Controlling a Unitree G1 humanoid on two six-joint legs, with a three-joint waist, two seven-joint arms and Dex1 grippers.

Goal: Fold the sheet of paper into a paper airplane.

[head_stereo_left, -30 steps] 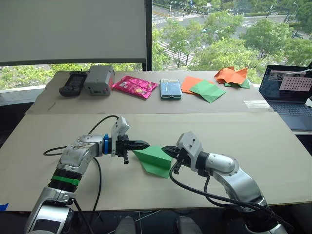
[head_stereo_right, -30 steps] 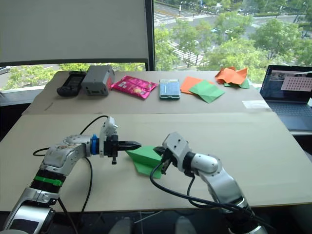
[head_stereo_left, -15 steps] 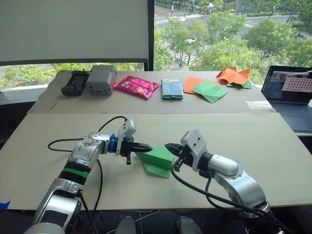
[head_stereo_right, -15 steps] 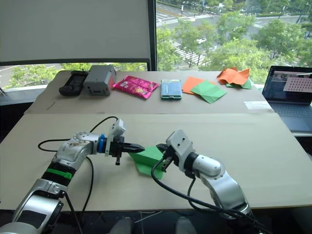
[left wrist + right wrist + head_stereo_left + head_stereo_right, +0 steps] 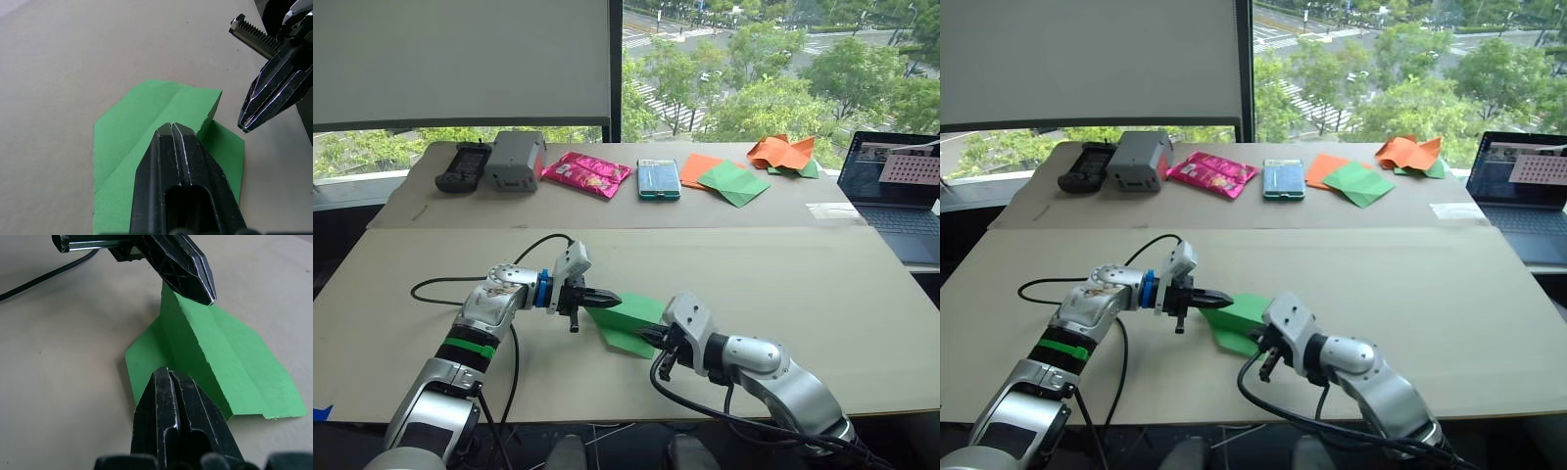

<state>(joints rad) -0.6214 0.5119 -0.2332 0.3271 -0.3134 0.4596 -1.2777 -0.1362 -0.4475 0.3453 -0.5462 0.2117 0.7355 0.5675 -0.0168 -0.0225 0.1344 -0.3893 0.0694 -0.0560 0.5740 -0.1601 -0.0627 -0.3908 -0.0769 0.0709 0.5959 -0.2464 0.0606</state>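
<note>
near the front-centre of the table (image 5: 822, 284), the paper airplane (image 5: 628, 323), a green wedge of layered flaps, lies partly folded between the robot's two arms. the left gripper (image 5: 612, 297), fingers clenched together with nothing visibly between them, comes in from 9 o'clock with its tip over the wedge's left part, apparently to pin the layers flat. the right gripper (image 5: 646, 336), fingers likewise pressed shut on nothing visible, meets the wedge's near edge from 4 o'clock, seemingly ready to press a crease or nudge a flap over. in the right wrist view one flap (image 5: 183, 340) stands raised. whether either tip actually touches the paper cannot be told. each wrist view's own fingers cover part of the near edge, and the undersides of the layers are hidden.
</note>
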